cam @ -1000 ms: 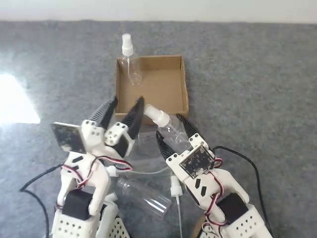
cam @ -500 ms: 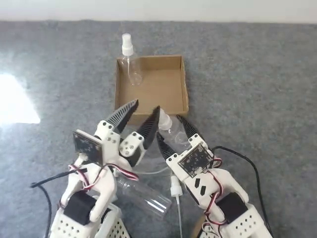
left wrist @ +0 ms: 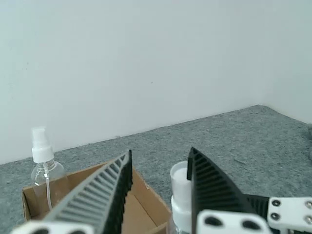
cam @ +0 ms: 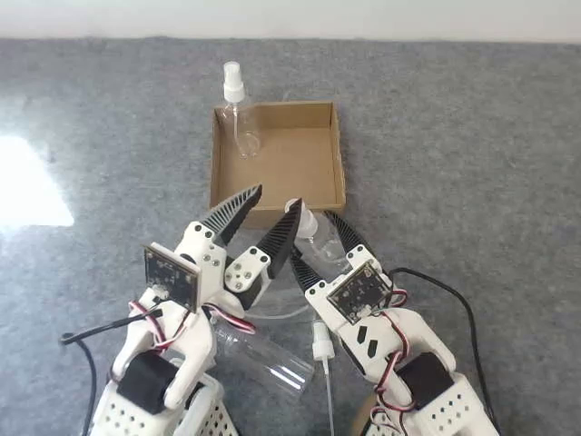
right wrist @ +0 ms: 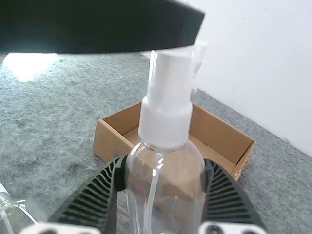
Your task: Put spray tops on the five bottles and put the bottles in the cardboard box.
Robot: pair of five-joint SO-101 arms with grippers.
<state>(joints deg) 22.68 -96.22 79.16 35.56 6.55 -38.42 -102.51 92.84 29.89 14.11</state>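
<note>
Bottle (right wrist: pixel 163 187) clamped in right hand (right wrist: pixel 163 168), left hand (cam: pixel 278 196) partly open, one finger beside its spray top (right wrist: pixel 165 112).

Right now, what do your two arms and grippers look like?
Both arms are white plastic shells over black servo blocks. The left gripper and right gripper each carry two black, ribbed, pointed fingers and a dark circuit board at the wrist. Red, black and white wires loop along the joints; a black cable trails from each arm.

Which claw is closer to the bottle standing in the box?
Left. The open left claw hangs by the box, toward the standing bottle; the right claw sits farther off, gripping another bottle.
</note>
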